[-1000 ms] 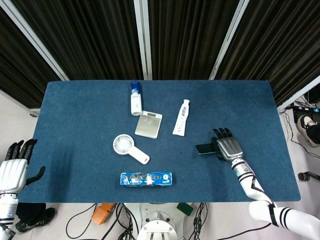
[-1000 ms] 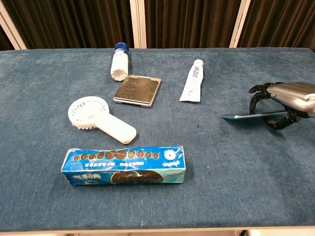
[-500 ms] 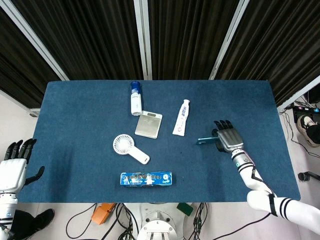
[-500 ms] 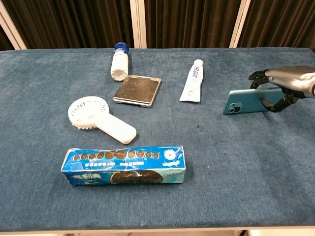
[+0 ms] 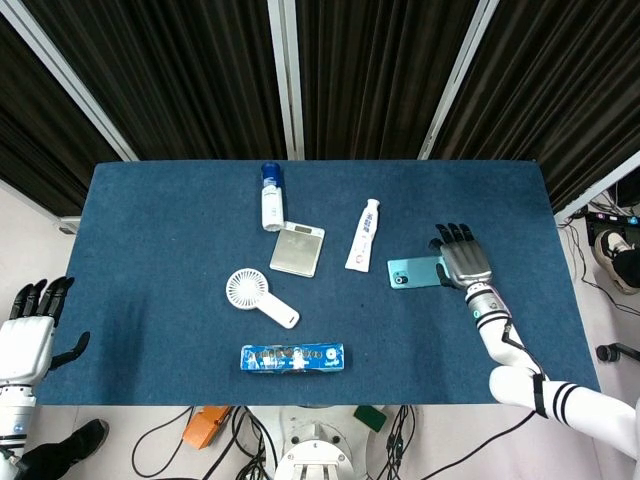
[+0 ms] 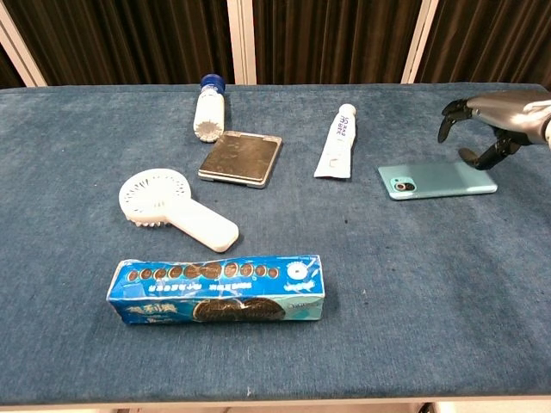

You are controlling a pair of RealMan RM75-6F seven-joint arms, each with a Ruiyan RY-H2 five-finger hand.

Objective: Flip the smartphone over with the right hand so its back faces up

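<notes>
**Teal phone lies back-up on the table, right hand just above its end**

The slim teal smartphone [image 6: 436,180] lies flat on the blue cloth-covered table [image 6: 413,292], its back up with the camera lens showing at the end nearer the toothpaste. The right hand [image 6: 491,120] hovers over the phone's far end with fingers curled downward but spread apart; in the chest view a gap shows between the fingertips [image 6: 469,156] and the phone, so it holds nothing. The left hand [image 5: 28,335] hangs off the table's left edge, fingers extended and apart, empty.

Just beside the phone lies a white toothpaste tube [image 6: 337,143]. Further left sit a flat silver square scale [image 6: 241,158], a white bottle with a blue cap [image 6: 207,107] on its side, a white handheld fan [image 6: 172,210], and a long blue biscuit box [image 6: 219,289] near the front edge.
</notes>
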